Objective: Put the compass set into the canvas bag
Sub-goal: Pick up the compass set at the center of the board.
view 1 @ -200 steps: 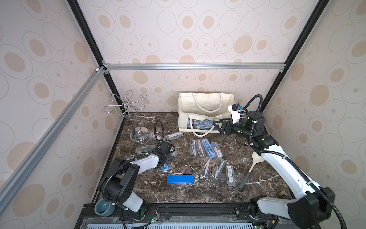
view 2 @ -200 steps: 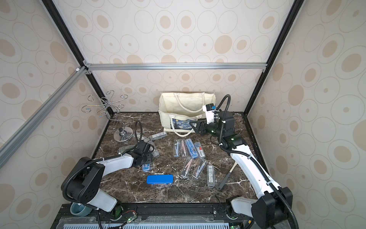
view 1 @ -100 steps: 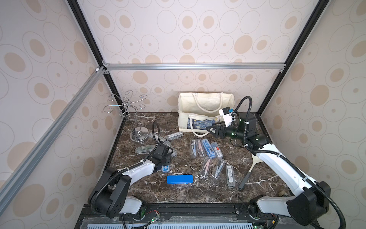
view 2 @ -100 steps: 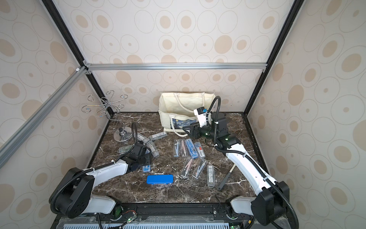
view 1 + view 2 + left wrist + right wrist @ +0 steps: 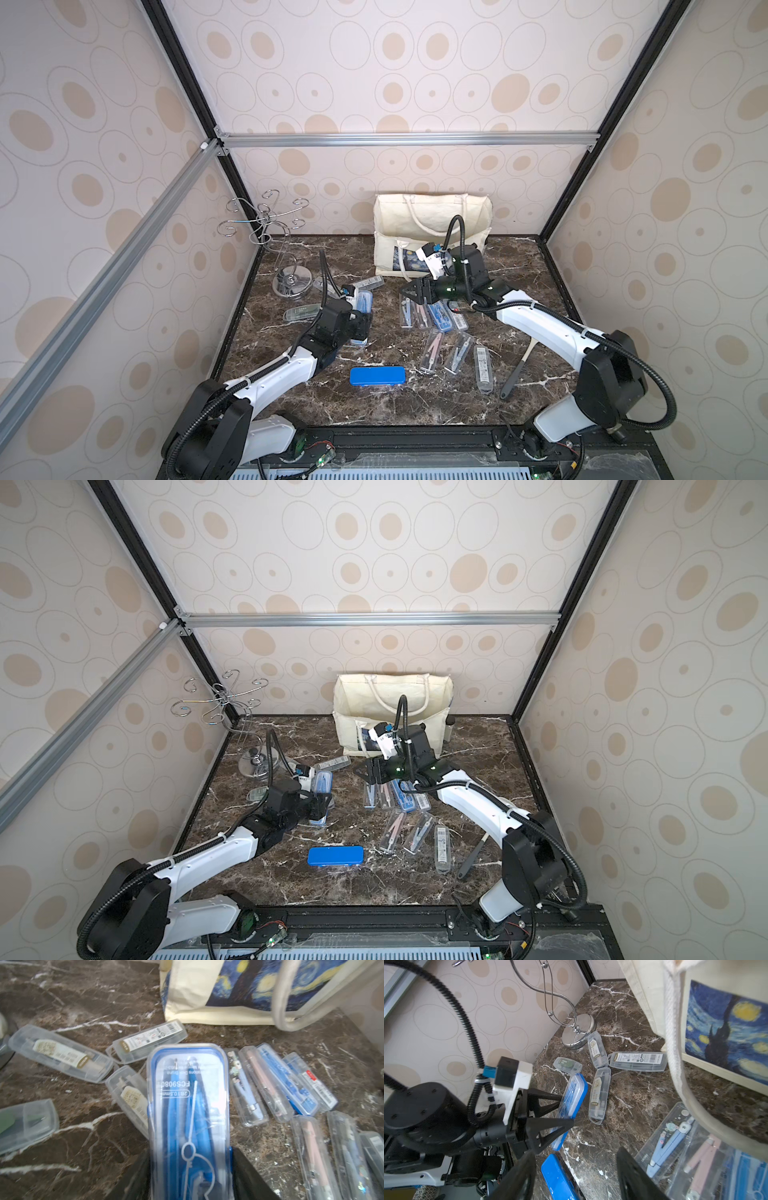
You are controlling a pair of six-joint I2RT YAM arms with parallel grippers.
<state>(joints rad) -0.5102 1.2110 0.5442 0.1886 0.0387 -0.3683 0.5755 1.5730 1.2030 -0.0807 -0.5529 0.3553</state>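
One probably light, stiff, slick compass case sits clamped by its long sides in the left pincer, tilted over the table, apart from the canvas bag; right pincer gapes empty.

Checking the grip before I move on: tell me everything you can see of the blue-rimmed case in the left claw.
The case is a long, clear plastic box with a blue rim and rounded corners. A blue compass and a printed label show inside. The left claw clamps its long sides and holds it tilted, with its far end towards the bag. Whether it touches the table is unclear.
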